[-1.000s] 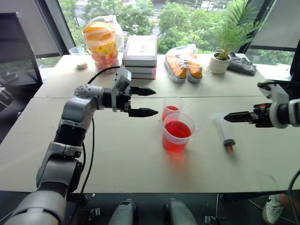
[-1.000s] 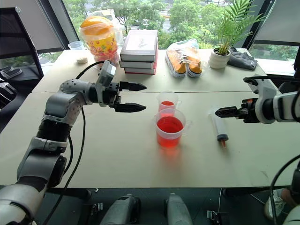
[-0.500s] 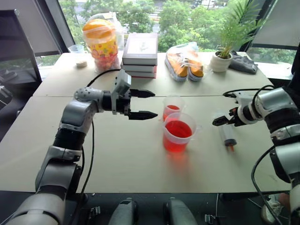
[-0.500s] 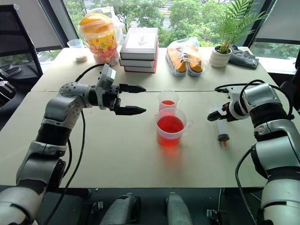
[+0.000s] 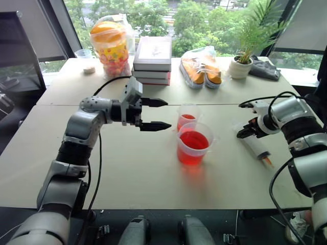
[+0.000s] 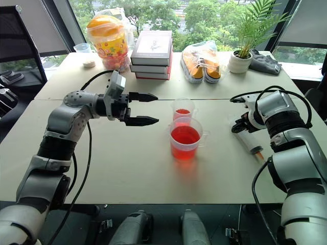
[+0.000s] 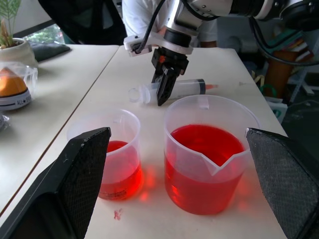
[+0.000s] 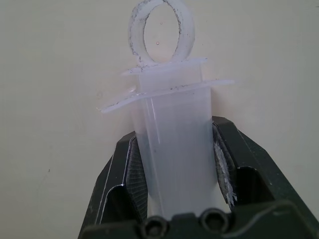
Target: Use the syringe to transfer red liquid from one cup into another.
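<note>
The right gripper [image 8: 173, 164] has its two black, ribbed fingers pressed against either side of the large clear plastic syringe [image 6: 249, 140], gripping the barrel near its flanged end. The barrel is smooth and cylindrical, and the white plunger ends in a flat round ring [image 8: 162, 30]. The syringe lies slanted on the pale matte table [image 6: 127, 168], its orange-red tip [image 6: 259, 153] pointing away from the gripper toward the table's near edge, to the right of both cups.

The left gripper [image 6: 143, 108] hangs above the table with its tapered black fingers spread wide and nothing between them, pointing level toward the cups.

The wider clear plastic beaker [image 6: 185, 139], with a side handle and pouring lip, holds translucent red liquid [image 6: 184, 136] to roughly half its height. Just behind it stands the smaller, narrower clear plastic cup [image 6: 182, 110] with a shallow layer of the same red liquid.

At the back of the table are a stack of books [image 6: 152, 55], a bagged orange-lidded jar [image 6: 107, 40], bagged orange sneakers [image 6: 202, 63] and a potted plant [image 6: 240, 58].
</note>
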